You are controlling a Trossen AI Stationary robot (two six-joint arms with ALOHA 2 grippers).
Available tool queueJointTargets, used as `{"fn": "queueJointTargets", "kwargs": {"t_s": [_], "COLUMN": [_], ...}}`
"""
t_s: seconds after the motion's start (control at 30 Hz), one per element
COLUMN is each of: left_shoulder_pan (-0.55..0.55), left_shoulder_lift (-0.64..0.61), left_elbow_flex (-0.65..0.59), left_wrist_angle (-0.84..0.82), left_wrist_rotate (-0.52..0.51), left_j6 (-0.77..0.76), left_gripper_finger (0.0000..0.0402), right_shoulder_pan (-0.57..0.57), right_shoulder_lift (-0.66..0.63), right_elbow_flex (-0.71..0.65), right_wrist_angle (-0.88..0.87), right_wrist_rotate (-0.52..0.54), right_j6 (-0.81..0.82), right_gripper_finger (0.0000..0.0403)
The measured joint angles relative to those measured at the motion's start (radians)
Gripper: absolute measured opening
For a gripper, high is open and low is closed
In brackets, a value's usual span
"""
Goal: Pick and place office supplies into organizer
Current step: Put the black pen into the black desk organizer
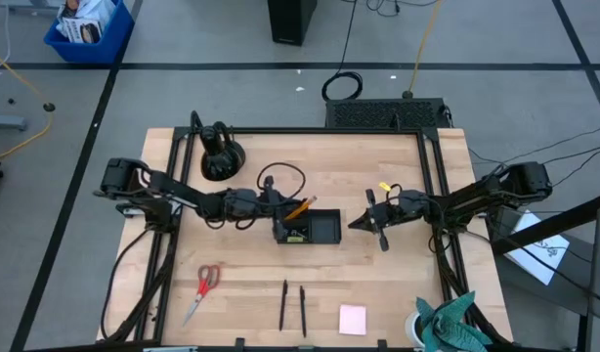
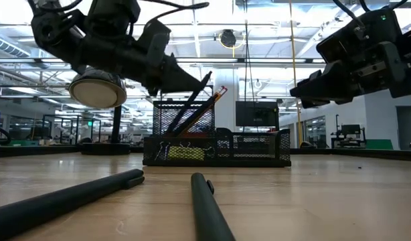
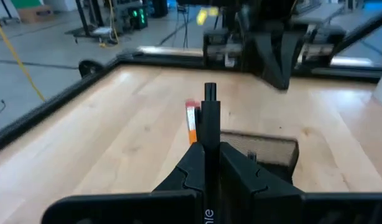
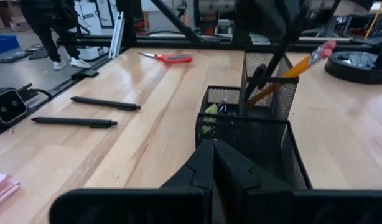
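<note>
Black pen (image 3: 209, 118) tilted, seemingly tip-down, over organizer (image 1: 310, 230)

Down in the organizer (image 1: 310, 230), the small clips and the yellow-green piece (image 4: 209, 110) sit behind mesh, too small to sort out. The held pen (image 3: 210, 127) has its lower end lost between the left gripper (image 3: 209, 163) fingers. Two near pens (image 2: 207, 204) run blurred off the low view's edge

Robotics lab: taped concrete floor (image 1: 183, 68), ceiling strip lights (image 2: 272, 23), equipment racks.
</note>
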Motion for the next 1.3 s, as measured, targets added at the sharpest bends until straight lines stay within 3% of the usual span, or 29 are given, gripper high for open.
{"fn": "queueJointTargets", "kwargs": {"t_s": [0.27,0.6,1.03,1.3], "left_shoulder_pan": [-0.001,0.0,0.003,0.003], "left_shoulder_lift": [0.117,0.131,0.134,0.035], "left_elbow_flex": [0.002,0.003,0.002,0.041], "left_wrist_angle": [0.082,0.085,0.078,0.05], "left_wrist_rotate": [0.0,-0.003,-0.001,-0.003], "left_j6": [-0.032,-0.048,-0.078,-0.013], "left_gripper_finger": [0.0026,0.0029,0.0161,0.0188], "right_shoulder_pan": [0.0,0.0,0.0,0.0], "right_shoulder_lift": [0.0,0.0,0.0,0.0], "right_elbow_flex": [0.0,0.0,0.0,0.0], "right_wrist_angle": [0.022,0.017,0.015,0.012], "right_wrist_rotate": [0.0,0.0,0.0,0.0], "right_j6": [0.021,0.021,0.021,0.02], "right_gripper_finger": [0.0004,0.0004,0.0004,0.0004]}}
